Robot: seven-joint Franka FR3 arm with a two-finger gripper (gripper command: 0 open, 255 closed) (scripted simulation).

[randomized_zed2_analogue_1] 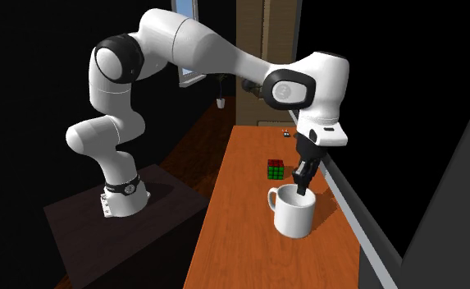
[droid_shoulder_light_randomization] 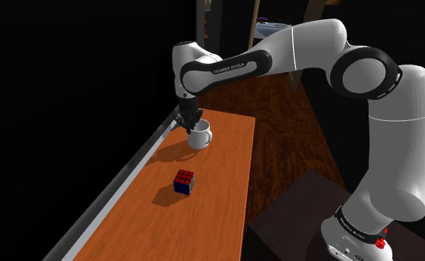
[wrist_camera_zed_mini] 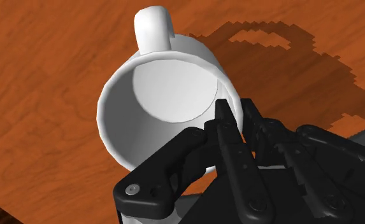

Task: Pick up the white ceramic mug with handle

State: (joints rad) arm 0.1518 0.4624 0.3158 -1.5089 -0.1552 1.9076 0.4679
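A white mug (droid_shoulder_light_randomization: 199,136) (randomized_zed2_analogue_1: 292,213) stands upright on the orange-brown wooden table (droid_shoulder_light_randomization: 203,215). Its handle (wrist_camera_zed_mini: 152,25) points toward the table's open side. My black gripper (droid_shoulder_light_randomization: 189,124) (randomized_zed2_analogue_1: 302,189) (wrist_camera_zed_mini: 235,113) comes down onto the rim about a quarter of the way round from the handle. One finger is inside the mug (wrist_camera_zed_mini: 162,95) and the other is outside, so the two clasp the wall between them. The mug's base rests on the table, with its shadow right beside it.
A multicoloured puzzle cube (droid_shoulder_light_randomization: 184,181) (randomized_zed2_analogue_1: 276,170) lies on the table a short way from the mug, toward the stand (droid_shoulder_light_randomization: 292,222). A grey rail (droid_shoulder_light_randomization: 122,185) (randomized_zed2_analogue_1: 360,222) runs along the table's far long edge, close behind the mug. A black area lies beyond it.
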